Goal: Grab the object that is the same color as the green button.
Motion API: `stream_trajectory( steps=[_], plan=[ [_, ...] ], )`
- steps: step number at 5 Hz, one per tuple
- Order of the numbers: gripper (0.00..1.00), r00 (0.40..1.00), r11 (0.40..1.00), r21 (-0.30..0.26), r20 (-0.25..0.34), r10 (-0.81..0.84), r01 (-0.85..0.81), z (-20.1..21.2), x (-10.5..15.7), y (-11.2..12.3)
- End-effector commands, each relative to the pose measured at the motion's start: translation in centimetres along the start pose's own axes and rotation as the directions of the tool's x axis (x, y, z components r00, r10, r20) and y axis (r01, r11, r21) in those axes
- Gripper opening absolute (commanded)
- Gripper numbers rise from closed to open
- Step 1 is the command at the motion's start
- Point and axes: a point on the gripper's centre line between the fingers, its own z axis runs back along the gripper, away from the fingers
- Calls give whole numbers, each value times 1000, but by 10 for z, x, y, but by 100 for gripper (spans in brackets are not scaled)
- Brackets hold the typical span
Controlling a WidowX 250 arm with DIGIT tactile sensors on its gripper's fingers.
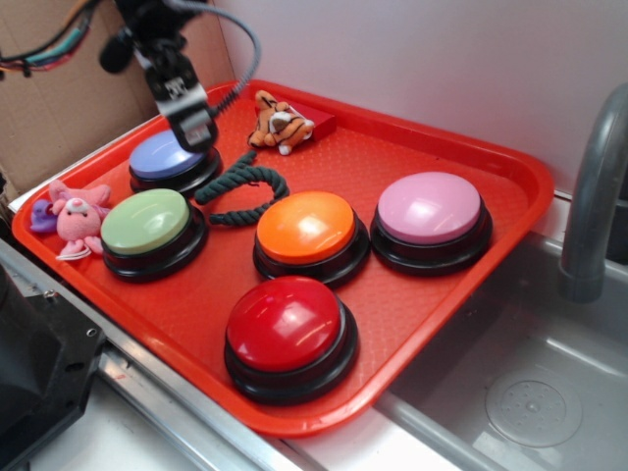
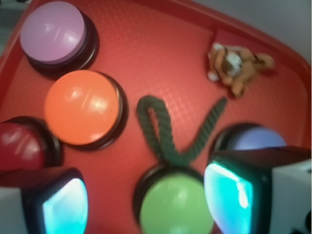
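The gripper point(image 2: 146, 204) hangs wide open and empty above the blue button point(image 1: 167, 157), touching nothing. The green rope point(image 1: 238, 186) lies looped on the red tray point(image 1: 491, 245), between the blue, orange point(image 1: 306, 228) and green button point(image 1: 147, 223), one end against the green button. No legible writing.

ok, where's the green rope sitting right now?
Exterior view: the green rope lies on the red tray, between the blue button, the green button and the orange button, right of the raised pincer.
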Motion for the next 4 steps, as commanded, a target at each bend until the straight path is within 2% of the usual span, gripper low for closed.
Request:
stream_trajectory(
  steps=[1,3,4],
  plan=[
    [100,994,995,0,30,-104,104,-45,12,20],
    [100,982,980,-71,48,-181,184,-68,12,19],
    [3,979,974,-100,37,-199,202,-80,13,20]
  ],
)
